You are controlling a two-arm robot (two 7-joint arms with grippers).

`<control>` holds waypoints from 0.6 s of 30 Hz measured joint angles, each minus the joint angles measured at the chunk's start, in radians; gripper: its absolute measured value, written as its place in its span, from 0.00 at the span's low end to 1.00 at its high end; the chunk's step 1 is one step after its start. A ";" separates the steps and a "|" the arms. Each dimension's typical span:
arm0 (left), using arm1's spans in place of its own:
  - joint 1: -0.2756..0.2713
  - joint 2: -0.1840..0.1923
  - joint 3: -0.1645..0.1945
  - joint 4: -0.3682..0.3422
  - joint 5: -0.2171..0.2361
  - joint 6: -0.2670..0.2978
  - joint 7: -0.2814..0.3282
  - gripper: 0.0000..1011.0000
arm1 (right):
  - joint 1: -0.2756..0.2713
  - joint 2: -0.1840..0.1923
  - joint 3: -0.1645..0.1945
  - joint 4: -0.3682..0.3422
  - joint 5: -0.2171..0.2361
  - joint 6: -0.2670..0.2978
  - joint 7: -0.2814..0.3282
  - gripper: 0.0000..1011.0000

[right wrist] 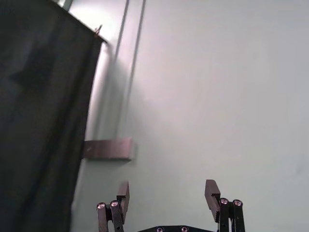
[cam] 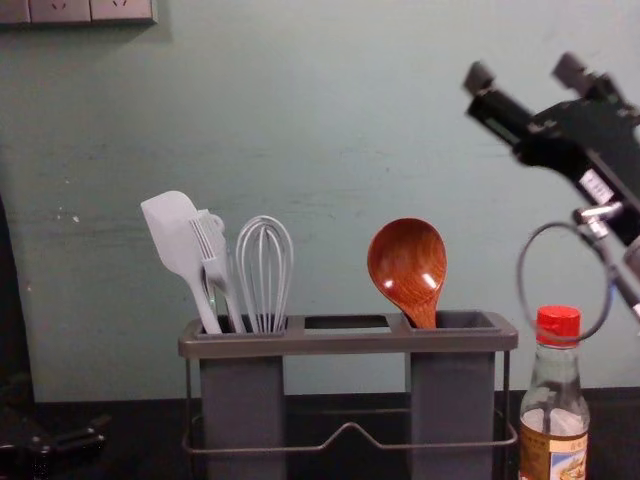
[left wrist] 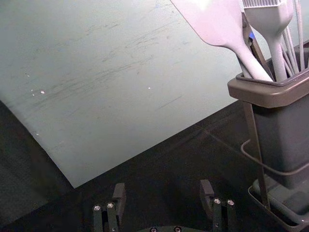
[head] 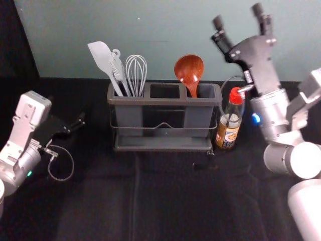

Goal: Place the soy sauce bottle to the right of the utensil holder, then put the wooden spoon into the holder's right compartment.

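While the wooden spoon (head: 189, 69) leans bowl-up in the right compartment (cam: 452, 400) of the utensil holder (head: 160, 101), the soy sauce bottle (head: 229, 120), part full, stands upright just beside that end, near the tabletop's (head: 150, 201) far edge. The left compartment (cam: 243, 400) holds a spatula (head: 102, 57), a brush (cam: 213, 255) and a whisk (head: 136, 73). The right gripper (head: 237, 16) is raised above bottle height on the right, fingers spread wide; the left gripper (head: 76, 123), also wide, is parked toward the tabletop's left.
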 joint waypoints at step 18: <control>0.000 0.000 0.000 0.000 0.000 0.000 0.000 0.99 | -0.091 0.069 0.162 -0.097 -0.097 0.053 -0.070 0.99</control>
